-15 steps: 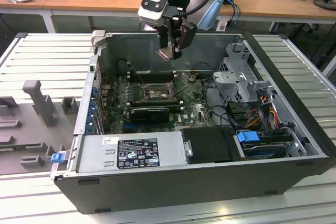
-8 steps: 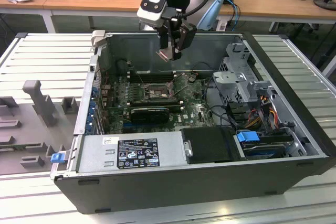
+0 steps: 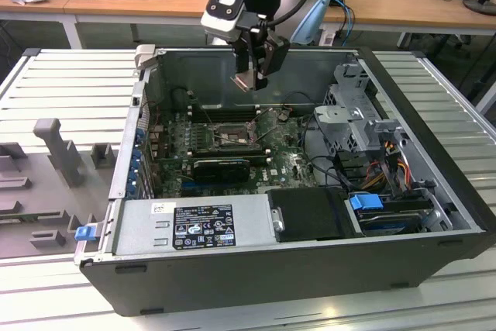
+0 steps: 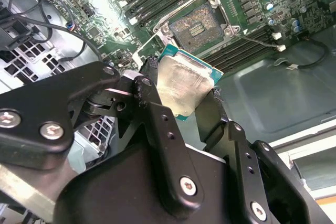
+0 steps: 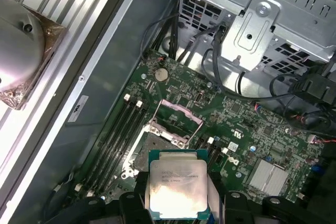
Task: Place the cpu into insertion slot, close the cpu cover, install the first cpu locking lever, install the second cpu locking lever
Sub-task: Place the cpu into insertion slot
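No wording could be read. A black label (image 3: 203, 226) and a small white sticker (image 3: 163, 208) were seen on the near power supply (image 3: 252, 222), and faint printed lines were seen on the cpu (image 5: 177, 187).

One gripper (image 3: 253, 74), one cpu (image 5: 177, 187) and one insertion slot (image 4: 199, 24); one open computer case (image 3: 310, 269), holding one green motherboard (image 5: 247, 129), one long black card (image 3: 221, 167), one round coin battery (image 5: 161, 73) and two blue tabs (image 3: 84, 232)
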Tool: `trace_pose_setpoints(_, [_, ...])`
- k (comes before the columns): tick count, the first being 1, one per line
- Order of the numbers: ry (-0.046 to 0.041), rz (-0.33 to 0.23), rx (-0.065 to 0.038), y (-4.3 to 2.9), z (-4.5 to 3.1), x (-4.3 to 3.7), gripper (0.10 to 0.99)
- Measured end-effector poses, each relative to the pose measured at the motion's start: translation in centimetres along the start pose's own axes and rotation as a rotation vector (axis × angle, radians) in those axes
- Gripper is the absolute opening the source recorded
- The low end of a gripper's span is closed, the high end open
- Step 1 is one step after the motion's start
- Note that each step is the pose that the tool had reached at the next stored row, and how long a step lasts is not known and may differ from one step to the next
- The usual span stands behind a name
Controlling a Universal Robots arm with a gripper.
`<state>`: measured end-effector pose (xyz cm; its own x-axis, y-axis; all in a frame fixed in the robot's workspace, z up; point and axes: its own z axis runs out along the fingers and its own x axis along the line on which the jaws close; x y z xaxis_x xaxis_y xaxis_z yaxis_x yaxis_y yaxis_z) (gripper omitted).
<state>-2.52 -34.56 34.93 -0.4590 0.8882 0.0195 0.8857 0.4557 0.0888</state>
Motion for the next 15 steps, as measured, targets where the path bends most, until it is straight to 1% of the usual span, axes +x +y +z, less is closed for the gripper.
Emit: trace_pose_setpoints(15, [-0.004, 0.045, -0.001, -0.03, 0.4, -0.01, 0.529])
